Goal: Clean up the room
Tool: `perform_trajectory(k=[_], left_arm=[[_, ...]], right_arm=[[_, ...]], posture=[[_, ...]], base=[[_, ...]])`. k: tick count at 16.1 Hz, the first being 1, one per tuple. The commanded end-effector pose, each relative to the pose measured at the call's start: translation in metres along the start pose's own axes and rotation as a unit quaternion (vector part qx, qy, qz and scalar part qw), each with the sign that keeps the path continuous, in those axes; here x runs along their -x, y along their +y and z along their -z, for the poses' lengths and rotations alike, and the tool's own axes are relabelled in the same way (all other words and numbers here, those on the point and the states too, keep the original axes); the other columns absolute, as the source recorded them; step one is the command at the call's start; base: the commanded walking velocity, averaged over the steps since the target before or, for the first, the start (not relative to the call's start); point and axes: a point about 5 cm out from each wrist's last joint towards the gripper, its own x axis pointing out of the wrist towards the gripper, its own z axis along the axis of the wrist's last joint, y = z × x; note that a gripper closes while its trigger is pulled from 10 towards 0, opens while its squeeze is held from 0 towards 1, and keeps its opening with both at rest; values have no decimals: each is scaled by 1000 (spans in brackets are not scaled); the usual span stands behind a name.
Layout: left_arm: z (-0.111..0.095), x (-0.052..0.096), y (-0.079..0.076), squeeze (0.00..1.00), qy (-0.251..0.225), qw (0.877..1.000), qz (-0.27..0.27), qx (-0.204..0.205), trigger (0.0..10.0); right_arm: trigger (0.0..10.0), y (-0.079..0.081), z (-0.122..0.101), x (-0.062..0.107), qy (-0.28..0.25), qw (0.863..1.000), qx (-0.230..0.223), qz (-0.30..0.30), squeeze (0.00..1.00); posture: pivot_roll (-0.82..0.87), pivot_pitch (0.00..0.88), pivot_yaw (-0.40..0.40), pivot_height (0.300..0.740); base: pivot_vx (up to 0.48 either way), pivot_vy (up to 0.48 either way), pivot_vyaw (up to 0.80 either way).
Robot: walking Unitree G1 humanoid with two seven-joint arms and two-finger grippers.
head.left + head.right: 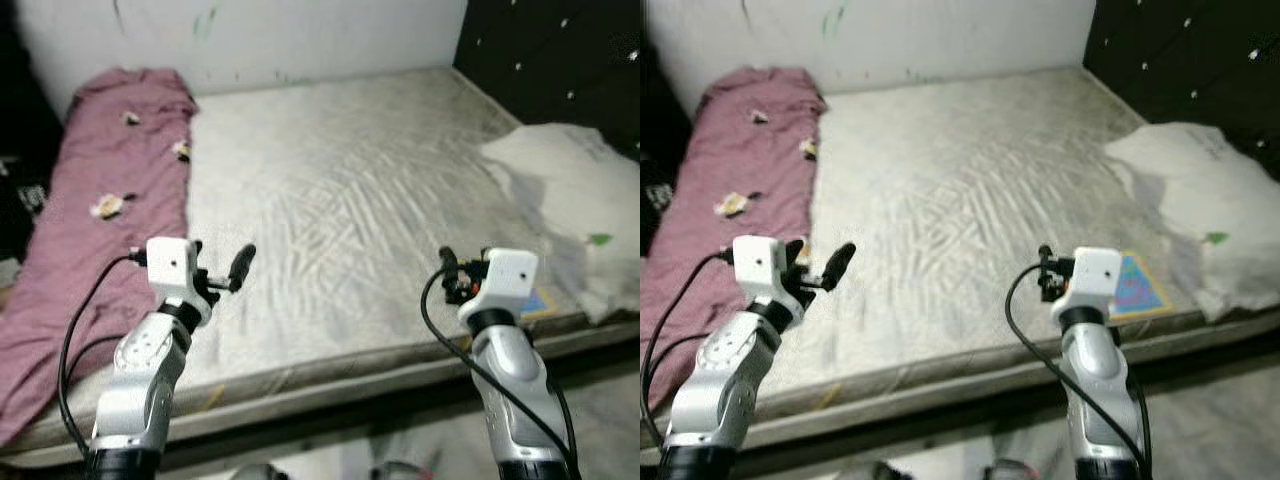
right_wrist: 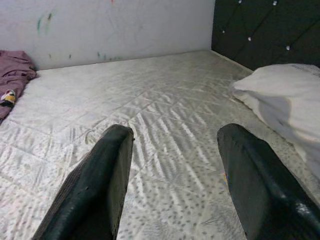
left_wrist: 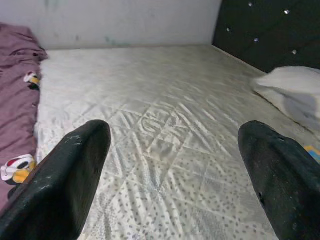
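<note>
One mattress (image 1: 340, 200), one maroon blanket (image 1: 100, 200), one white pillow (image 1: 570, 190), one colourful card (image 1: 1137, 284).

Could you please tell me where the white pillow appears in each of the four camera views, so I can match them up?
Left eye view: the white pillow lies on the right of the bed, against the black headboard.
Right eye view: same spot, right side.
Left wrist view: beyond the left gripper's open fingers, beside the headboard.
Right wrist view: beyond the right gripper's open fingers.
Shared landmark: the black headboard.
</note>
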Motion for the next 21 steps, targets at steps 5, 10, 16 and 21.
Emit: perform_trajectory(k=[5,10,16,21], left_arm=[[-1,-3,-7,0,0,1000,13,0,10000],[-1,-4,-7,0,-1,1000,13,-2,10000],[0,-3,-6,0,-2,1000,9,-6,10000],[-3,-4,-5,0,-11,1000,4,-9,10000]], right_arm=[[10000,-4,1,2,8,1000,1,9,0],[10000,-4,1,2,9,1000,-3,7,0],[10000,-3,2,3,7,1000,-7,3,0],[10000,-1,-1,4,-2,1000,-3,-6,0]], posture=[[-90,0,65,740],[-91,0,66,740],[-89,0,66,740],[-89,0,67,740]], base=[[0,480,0],[0,480,0],[0,480,0],[0,459,0]])
